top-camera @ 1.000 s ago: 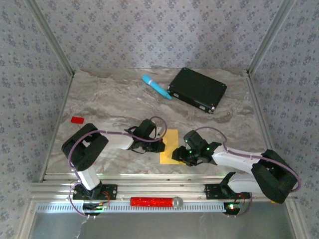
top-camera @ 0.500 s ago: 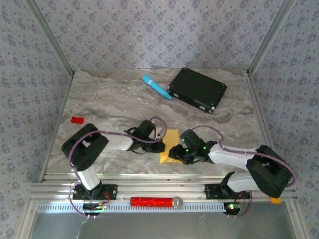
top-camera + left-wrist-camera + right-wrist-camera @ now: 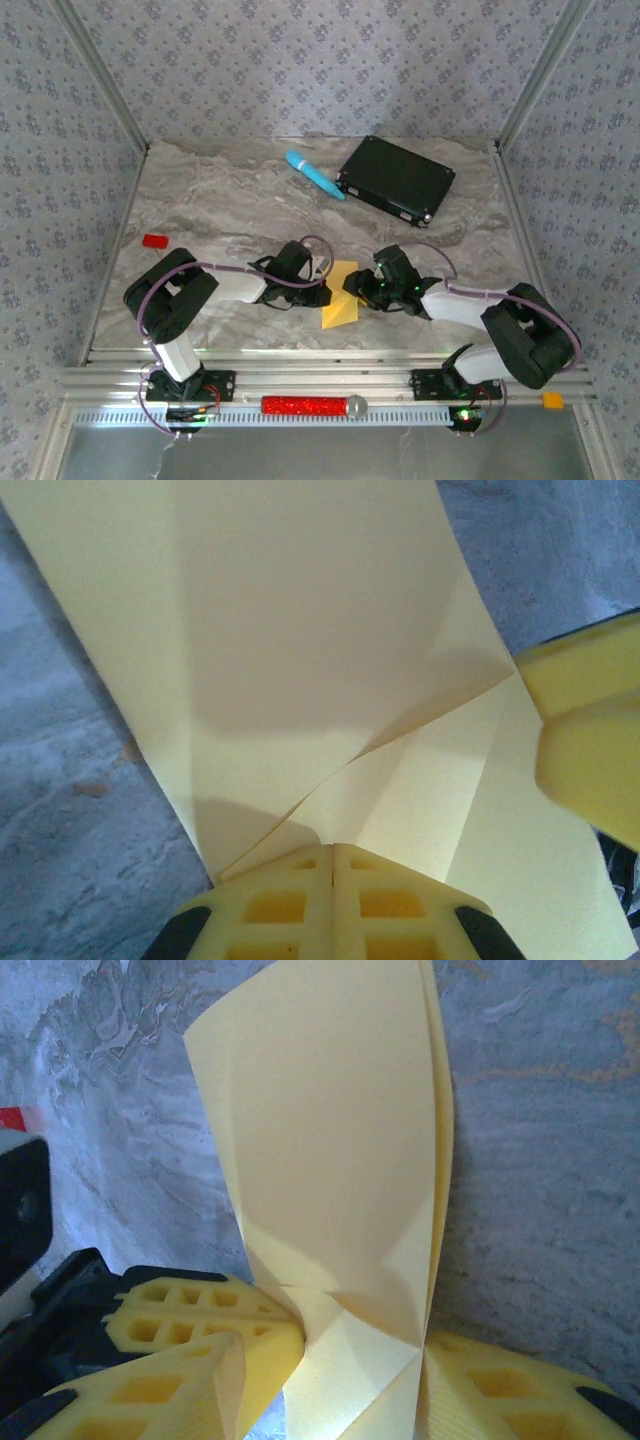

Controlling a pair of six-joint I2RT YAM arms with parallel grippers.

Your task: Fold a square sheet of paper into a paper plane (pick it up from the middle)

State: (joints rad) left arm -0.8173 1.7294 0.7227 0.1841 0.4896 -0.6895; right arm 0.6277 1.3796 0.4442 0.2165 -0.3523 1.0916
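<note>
Creasing is the step in hand, as I judge it. The square sheet of paper (image 3: 340, 295), already folded in part, sits low in the middle of the top view on the marble table (image 3: 220, 210). It is between the left gripper (image 3: 333, 852) and the right gripper (image 3: 335, 1370).

To do this step well, I think the left gripper should act as a firm anchor. The right gripper should close exactly on the diagonal crease and not beside it, so that the flap lands edge on edge. The closing should be slow, because such thin paper buckles easily. Neither arm should pull away from the other, or the sheet may slip out or tear.

At the bottom centre of the left wrist view, the left gripper has its fingers pressed fully together. They clamp the near edge of the sheet, where several creases meet.

The right gripper is about half spread, with one finger on each side of the lower, folded part of the sheet. The finger at the lower right of the right wrist view (image 3: 520, 1395) lies against the paper. The one at the lower left (image 3: 170, 1390) has a thin strip of table between its tip and the paper. So I judge that the right gripper touches the sheet but does not really grasp it.
</note>
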